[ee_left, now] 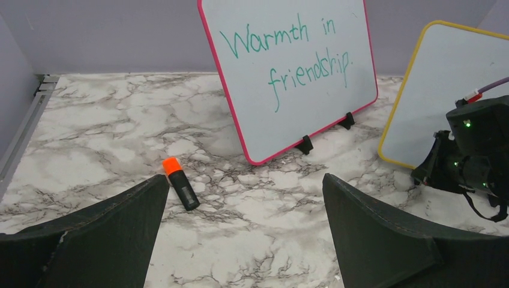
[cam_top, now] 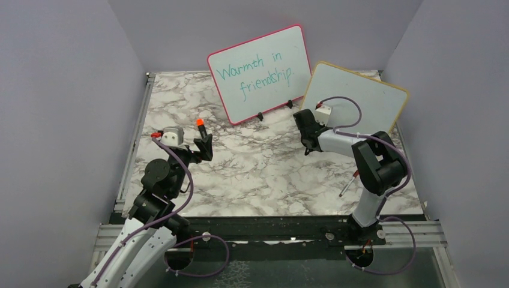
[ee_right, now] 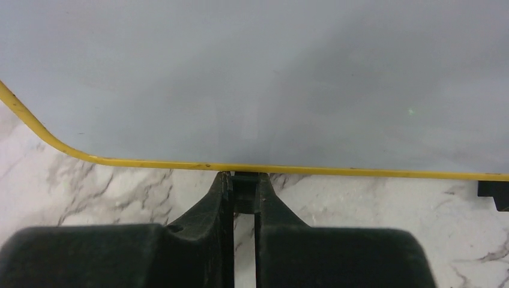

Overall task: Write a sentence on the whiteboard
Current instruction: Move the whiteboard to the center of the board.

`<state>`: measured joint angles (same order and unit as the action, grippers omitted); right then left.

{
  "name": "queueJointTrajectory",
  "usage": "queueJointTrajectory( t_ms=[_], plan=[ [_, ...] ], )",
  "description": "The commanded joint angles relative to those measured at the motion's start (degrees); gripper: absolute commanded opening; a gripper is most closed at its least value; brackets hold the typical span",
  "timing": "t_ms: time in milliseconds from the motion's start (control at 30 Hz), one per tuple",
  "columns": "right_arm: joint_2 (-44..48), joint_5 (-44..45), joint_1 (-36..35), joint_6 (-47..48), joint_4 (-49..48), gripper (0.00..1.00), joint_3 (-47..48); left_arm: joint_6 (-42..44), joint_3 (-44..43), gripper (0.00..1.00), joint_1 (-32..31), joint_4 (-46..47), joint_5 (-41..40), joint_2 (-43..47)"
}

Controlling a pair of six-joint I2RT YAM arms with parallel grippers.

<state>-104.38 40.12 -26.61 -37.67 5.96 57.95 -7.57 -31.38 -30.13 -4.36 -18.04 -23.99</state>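
The whiteboard (cam_top: 360, 96) with the yellow-orange frame stands tilted at the back right, its face blank. It also shows in the left wrist view (ee_left: 450, 90) and fills the right wrist view (ee_right: 252, 78). The sentence is in view on the other board. My right gripper (cam_top: 302, 117) is at the board's lower left edge. In its own view the right gripper (ee_right: 244, 186) is shut on a small black foot (ee_right: 245, 191) under the yellow frame. My left gripper (cam_top: 204, 144) hangs above the table at the left, open and empty (ee_left: 245, 180).
A pink-red-framed board (cam_top: 258, 72) with teal writing "Warmth in friendship." stands at the back centre. A black marker with an orange cap (ee_left: 180, 183) lies on the marble table in front of my left gripper. A thin red-tipped pen (cam_top: 347, 185) lies beside the right arm.
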Motion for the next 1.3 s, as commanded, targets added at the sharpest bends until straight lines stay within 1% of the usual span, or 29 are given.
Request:
queueJointTrajectory(
  t_ms=[0, 200, 400, 533, 767, 1000, 1267],
  plan=[
    [3.6, -5.7, -4.8, 2.7, -1.7, 0.01, -3.7, 0.5, 0.2, 0.99, -0.3, 1.4, -1.1, 1.1],
    [8.1, -12.0, -10.6, 6.6, -7.8, 0.01, -10.3, 0.4, 0.1, 0.99, -0.3, 1.2, -1.3, 1.8],
    [10.7, -19.6, -16.0, 12.0, -10.9, 0.01, -14.4, 0.5, -0.1, 0.99, -0.3, 0.4, -2.5, 2.9],
    [12.3, -22.8, -19.2, 14.1, -12.3, 0.01, -16.3, 0.7, -0.3, 0.99, -0.3, 0.1, -2.7, 3.4],
    [15.1, -23.2, -24.9, 13.8, -10.8, 0.01, -18.0, 0.7, -0.4, 0.99, -0.2, -0.3, -3.5, 3.8],
    [18.3, -23.1, -28.2, 12.4, -8.4, 0.01, -19.9, 0.7, -0.5, 0.99, -0.2, -0.5, -3.4, 3.9],
    [19.5, -19.9, -30.9, 8.3, -6.1, 0.01, -22.0, 0.8, -0.6, 0.99, -0.1, -1.1, -3.7, 4.6]
  ],
)
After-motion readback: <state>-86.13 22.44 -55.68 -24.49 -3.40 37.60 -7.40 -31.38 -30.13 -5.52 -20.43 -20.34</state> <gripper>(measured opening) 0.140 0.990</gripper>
